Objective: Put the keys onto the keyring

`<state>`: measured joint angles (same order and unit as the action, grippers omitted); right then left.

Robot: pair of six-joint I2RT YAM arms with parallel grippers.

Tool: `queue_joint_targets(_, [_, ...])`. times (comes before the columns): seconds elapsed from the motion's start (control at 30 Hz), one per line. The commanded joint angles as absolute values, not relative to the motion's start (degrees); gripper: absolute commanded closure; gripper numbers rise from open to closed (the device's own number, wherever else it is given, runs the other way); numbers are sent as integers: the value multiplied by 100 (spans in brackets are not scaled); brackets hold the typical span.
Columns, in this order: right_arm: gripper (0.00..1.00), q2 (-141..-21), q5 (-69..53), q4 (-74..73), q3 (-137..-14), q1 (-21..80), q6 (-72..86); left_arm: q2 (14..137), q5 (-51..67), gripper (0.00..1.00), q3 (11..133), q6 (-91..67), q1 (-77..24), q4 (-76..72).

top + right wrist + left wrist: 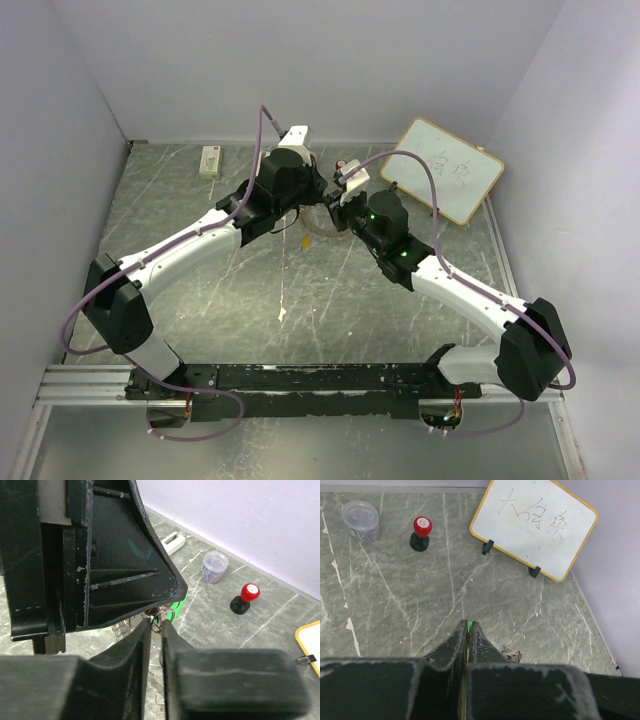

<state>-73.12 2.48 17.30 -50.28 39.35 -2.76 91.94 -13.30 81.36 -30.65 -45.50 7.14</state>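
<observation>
1. Green key (178, 604) sits pinched in the left end effector (469, 627). Its fingers are pressed together on it, and only a green sliver shows at the tips.
2. Right end effector (156, 625) has its fingers nearly together with a thin gap. Silver wire of the keyring (512, 654) lies at its tips, but whether it is actually gripped cannot be told.
3. Both end effectors meet tip to tip over the middle of the desk (395, 605). The keyring is right there at the tips, mostly hidden by the fingers.
4. Step judged: threading the green key onto the ring, with no sign that it is on yet. The yellow-orange key shows just below the end effectors in the top view.
5. Next move likely calls for the ring held steady, the key's hole lined up with the ring's opening, then a short sliding push. Parts are tiny, so a slip is the risk.
6. Writing: the whiteboard (535, 527) carries dark handwritten characters, not readable for sure. The red-capped knob (421, 532) has a white print on its cap, illegible. A green chevron mark (140, 550) shows on the left finger's side. No brand is seen.
</observation>
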Motion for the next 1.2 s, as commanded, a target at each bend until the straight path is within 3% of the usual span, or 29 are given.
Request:
queue_joint_targets(0.0, [94,-7386,386,1854,-5194,3971,-341,9165,-1241,94,8399,-3072,-4604,560])
queue_joint_targets(0.07, [100,-7392,431,1877,-5182,3965,-367,9166,-1244,93,8394,-3062,-4594,568])
queue_joint_targets(0.6, [100,-6419,864,2252,-4514,3959,-555,9167,-1594,93,8177,-2976,-4531,490])
queue_joint_targets(1.03, [100,-6480,732,1980,-4666,3963,-567,9104,-1508,93,8067,-3001,-4509,451])
queue_joint_targets(1.17, [79,-6661,652,1856,-4769,3956,-650,9082,-1445,93,8087,-2997,-4507,466])
